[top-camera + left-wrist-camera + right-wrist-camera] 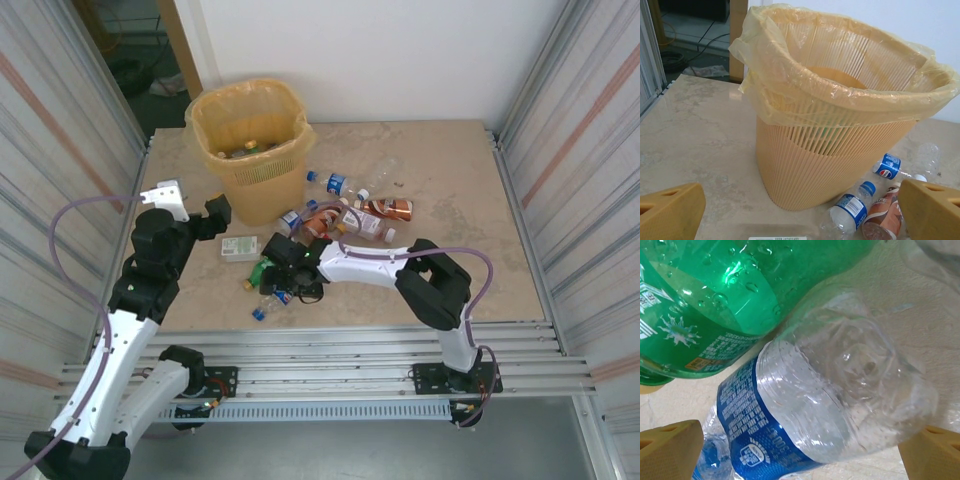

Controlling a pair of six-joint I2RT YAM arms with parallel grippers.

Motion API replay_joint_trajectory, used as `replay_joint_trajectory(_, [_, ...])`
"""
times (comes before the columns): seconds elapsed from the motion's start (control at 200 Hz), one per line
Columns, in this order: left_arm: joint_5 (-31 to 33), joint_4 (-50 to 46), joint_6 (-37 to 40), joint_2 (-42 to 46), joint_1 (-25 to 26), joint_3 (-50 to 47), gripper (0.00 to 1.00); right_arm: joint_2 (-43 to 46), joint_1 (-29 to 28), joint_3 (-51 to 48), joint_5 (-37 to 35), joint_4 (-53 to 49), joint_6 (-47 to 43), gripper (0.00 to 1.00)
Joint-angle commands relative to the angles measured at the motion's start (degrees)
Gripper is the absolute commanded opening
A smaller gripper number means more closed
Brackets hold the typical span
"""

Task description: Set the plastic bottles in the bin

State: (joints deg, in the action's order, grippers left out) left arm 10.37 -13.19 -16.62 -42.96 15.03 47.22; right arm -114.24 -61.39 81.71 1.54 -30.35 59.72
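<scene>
The bin (250, 150), yellow-orange with a bag liner, stands at the back left and has bottles inside. In the left wrist view the bin (840, 125) is close ahead. My left gripper (222, 215) hovers open beside its near wall, holding nothing; its yellow fingertips (670, 210) frame the bin's base. My right gripper (280, 282) is open and low over a clear blue-labelled bottle (815, 405), which lies between its fingers (930, 455) next to a green bottle (730, 300). More plastic bottles lie right of the bin: a clear one (335, 183), a brown-orange one (388, 208) and a red-white one (362, 224).
A flat clear pack with a white label (240, 247) lies on the table in front of the bin. Blue-labelled bottles (850, 210) and a brown one (885, 217) lie at the bin's right foot. Corrugated metal walls (60, 150) close in both sides.
</scene>
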Motion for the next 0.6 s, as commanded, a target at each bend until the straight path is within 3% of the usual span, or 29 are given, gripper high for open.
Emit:
replay_joint_trajectory(0.0, [-0.44,1.93,-1.20,-0.06,-0.65,-0.63,0.99,-2.40,-0.13,3.16,-1.25,-5.87,-0.73,0.98])
replay_joint_trajectory(0.321, [-1.34,2.55,-1.90,-0.54,-0.97,-0.83,0.99,-4.86,-0.73,6.15,-3.32,-12.49,-2.84,1.00])
replay_joint_trajectory(0.596, [-1.48,2.84,-2.20,-1.06,-1.10,-0.84,0.99,-2.64,-0.02,2.19,-4.38,-13.00,-3.69,0.84])
